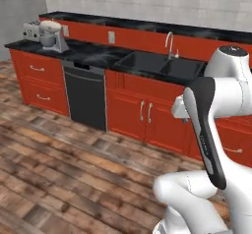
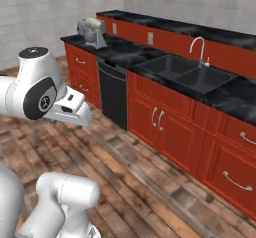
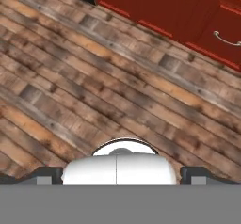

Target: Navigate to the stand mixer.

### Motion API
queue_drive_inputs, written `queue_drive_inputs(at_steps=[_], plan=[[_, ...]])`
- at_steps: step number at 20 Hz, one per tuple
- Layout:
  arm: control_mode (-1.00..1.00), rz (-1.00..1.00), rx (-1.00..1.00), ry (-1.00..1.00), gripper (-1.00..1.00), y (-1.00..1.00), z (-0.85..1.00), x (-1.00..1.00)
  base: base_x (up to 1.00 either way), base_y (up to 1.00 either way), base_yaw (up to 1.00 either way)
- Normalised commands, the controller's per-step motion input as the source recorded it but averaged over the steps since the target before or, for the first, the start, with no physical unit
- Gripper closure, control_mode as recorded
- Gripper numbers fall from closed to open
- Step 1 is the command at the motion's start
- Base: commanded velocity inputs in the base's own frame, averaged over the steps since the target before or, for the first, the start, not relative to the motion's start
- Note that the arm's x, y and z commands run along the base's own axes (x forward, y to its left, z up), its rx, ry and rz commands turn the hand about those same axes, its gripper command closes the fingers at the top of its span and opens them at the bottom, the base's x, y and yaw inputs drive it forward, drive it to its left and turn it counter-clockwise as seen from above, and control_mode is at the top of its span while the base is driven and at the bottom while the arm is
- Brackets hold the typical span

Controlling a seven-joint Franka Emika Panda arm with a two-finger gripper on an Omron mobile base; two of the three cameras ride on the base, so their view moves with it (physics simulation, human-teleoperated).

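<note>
Cream stand mixer (image 1: 52, 35) with silver bowl on black counter (image 1: 93, 52).

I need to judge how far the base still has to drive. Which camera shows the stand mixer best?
The left base view: the stand mixer stands at the far left end of the black counter, cream head and bowl distinct beside the toaster. The right base view shows it smaller, farther off. The hand view looks at the wooden floor and red cabinets.

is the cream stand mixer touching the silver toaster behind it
Cannot tell. In the left base view the cream-headed stand mixer overlaps the boxy silver toaster, hiding any gap or contact.
</note>
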Motion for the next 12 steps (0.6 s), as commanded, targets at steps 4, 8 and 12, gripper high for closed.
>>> queue_drive_inputs(at_steps=[4, 8, 12], plan=[[1.00, 0.00, 0.00, 0.00, -1.00, 0.00, 0.00, 0.00, 0.11, 0.10, 0.76], [1.00, 0.00, 0.00, 0.00, -1.00, 0.00, 0.00, 0.00, 0.62, 0.30, 0.27], [1.00, 0.00, 0.00, 0.00, -1.00, 0.00, 0.00, 0.00, 0.70, 0.51, 0.01]])
